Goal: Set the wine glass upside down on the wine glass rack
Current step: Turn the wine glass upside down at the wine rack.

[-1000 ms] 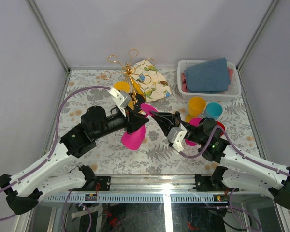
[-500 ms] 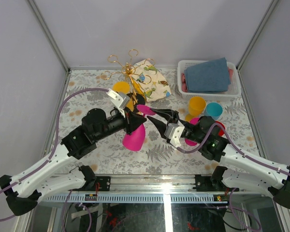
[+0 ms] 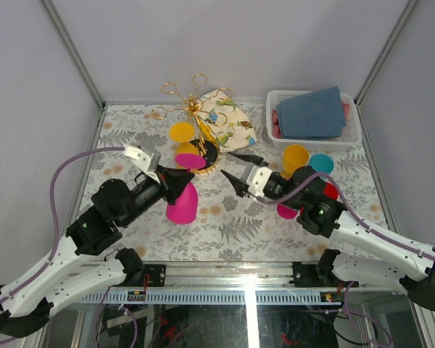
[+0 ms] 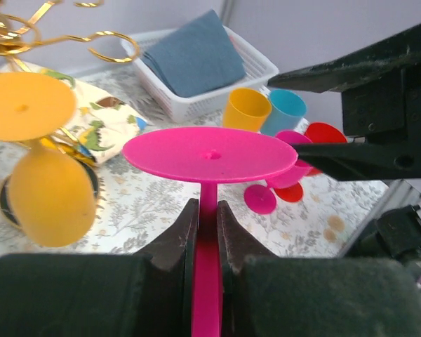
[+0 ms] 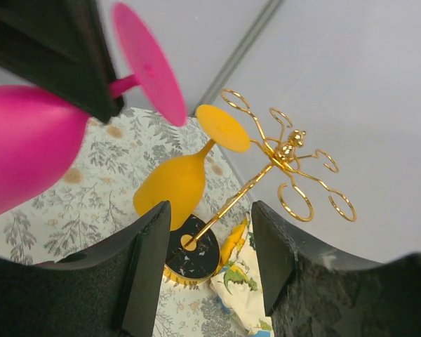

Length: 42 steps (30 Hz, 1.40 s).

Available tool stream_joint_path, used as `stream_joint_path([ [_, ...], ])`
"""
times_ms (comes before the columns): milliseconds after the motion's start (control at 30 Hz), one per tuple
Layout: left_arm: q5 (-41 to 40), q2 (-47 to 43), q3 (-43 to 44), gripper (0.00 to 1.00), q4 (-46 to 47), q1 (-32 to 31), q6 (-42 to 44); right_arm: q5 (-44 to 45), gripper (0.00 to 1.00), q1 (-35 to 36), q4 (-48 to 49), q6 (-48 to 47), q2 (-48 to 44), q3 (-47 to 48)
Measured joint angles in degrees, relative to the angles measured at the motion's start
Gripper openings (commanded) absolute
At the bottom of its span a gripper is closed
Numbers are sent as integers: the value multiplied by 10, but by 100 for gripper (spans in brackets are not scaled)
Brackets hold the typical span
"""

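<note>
Left claw (image 3: 180, 177) is clamped on the stem of the pink wine glass (image 3: 183, 205). In its wrist view the fingers (image 4: 179, 239) press that stem from both sides, just below the foot. I read the glass as inverted and tilted, with the bowl toward the near edge and the foot raised toward the rack, not on it.

Right claw (image 3: 235, 171) stands just to the right of the glass, its jaws apart and nothing between them.

Beyond both, the gold rack (image 3: 210, 148) stands on the counter (image 3: 130, 145), with a yellow glass (image 3: 181, 132) foot-up beside its post. To the right I see a yellow cup (image 3: 295, 158) and a teal cup (image 3: 320, 164). Farther back are a printed cloth (image 3: 228, 119) and a white basket (image 3: 275, 134) holding a blue cloth (image 3: 315, 109).
</note>
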Motion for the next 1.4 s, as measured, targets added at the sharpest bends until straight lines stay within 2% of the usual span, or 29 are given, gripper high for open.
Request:
stream_joint_path([
  [267,-82,-49,-2,0,-27,0,17,96,62,0,-124,104,86,162],
  [567,-166,-47,-30,0,-33,0,26,188,64,-3,-207,201,213,309],
  [800,-176,-62,-33,0,-32,0,32,200,65,-35,-267,279,289,390],
  [967,-118,-42,-40,0,1,0,37,194,64,-56,-270,303,270,361],
  [1167,-60,13,-41,0,64,0,44,169,64,-59,-248,288,167,234],
  [1400,-35,89,-51,0,155,0,33,174,64,-60,-231,273,86,162],
])
